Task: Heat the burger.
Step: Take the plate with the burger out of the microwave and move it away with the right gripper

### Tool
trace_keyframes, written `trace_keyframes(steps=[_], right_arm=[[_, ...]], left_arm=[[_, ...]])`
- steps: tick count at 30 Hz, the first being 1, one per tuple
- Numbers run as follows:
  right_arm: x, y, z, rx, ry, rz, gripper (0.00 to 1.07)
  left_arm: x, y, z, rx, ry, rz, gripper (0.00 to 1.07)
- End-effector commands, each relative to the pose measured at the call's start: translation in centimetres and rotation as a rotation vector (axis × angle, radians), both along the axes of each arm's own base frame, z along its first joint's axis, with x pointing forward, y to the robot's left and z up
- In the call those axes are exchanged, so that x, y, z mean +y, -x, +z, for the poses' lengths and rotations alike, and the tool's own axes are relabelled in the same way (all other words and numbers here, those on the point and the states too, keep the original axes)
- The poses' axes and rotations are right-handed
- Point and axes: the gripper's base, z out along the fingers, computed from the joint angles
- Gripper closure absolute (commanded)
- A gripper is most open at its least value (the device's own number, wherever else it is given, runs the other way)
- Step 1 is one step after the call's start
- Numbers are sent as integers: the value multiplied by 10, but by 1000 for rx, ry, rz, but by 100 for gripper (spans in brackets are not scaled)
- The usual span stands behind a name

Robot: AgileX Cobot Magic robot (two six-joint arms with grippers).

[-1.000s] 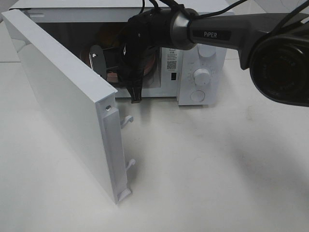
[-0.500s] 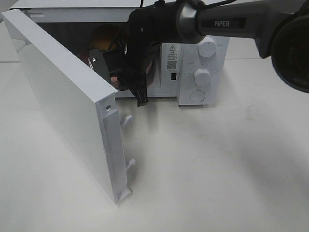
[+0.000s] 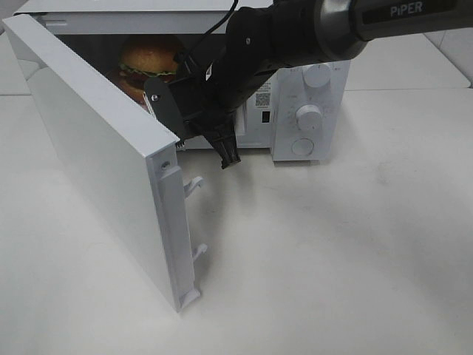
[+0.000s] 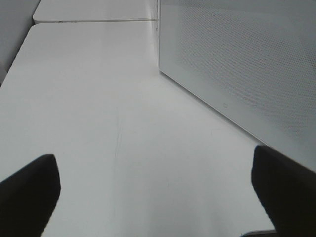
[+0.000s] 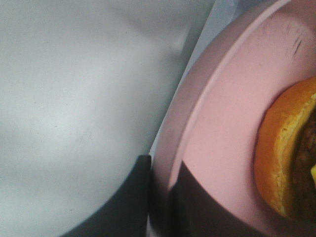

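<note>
So the microwave (image 3: 307, 111) sits at the 12 o'clock end of the white table (image 3: 332, 251), with its door (image 3: 96, 159) swung wide open toward 7 o'clock. The burger (image 3: 148, 58) is inside the cavity, up around 11 o'clock in the overhead shot, glossy bun on top with the green lettuce frill and dark patty peeking out underneath. It sits on a pink plate (image 5: 222, 148), and only a sliver of that plate shows in the overhead view.

The right arm (image 3: 310, 33) comes in from 1 o'clock and reaches down across the microwave's mouth. The right gripper (image 5: 160, 197) looks pinched onto the plate's rim: in the right wrist view the dark fingers (image 5: 138, 197) sit on either side of the pink edge, nearly closed, with the rim running between them. So it's clamped on the plate, not on the burger itself. The bun's orange side is just inside that rim in the same view, not touching the fingers as far as I can tell.

The left gripper (image 4: 158, 197) is off beside the outer face of the door, low over the bare table. Its two dark fingertips (image 4: 27, 195) sit far apart at the corners of the left wrist view, spread wide with nothing between them.

The two knobs (image 3: 310, 115) on the control panel face the camera.
</note>
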Motion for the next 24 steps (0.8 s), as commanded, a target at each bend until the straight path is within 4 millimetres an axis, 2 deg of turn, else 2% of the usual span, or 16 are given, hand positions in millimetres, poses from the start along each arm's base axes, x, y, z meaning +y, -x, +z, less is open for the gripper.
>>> trace_keyframes(steps=[1,9,24], right_arm=[[-1,0,22,-99,-53,-3,107],[-17,13,27,-113,-53,-10,107],[-40,41,23,-139,-9,12,107]], left_arm=[[0,1,0,-2,2,2,9],[0,1,0,-2,2,2,9],[0,1,0,-2,2,2,9]])
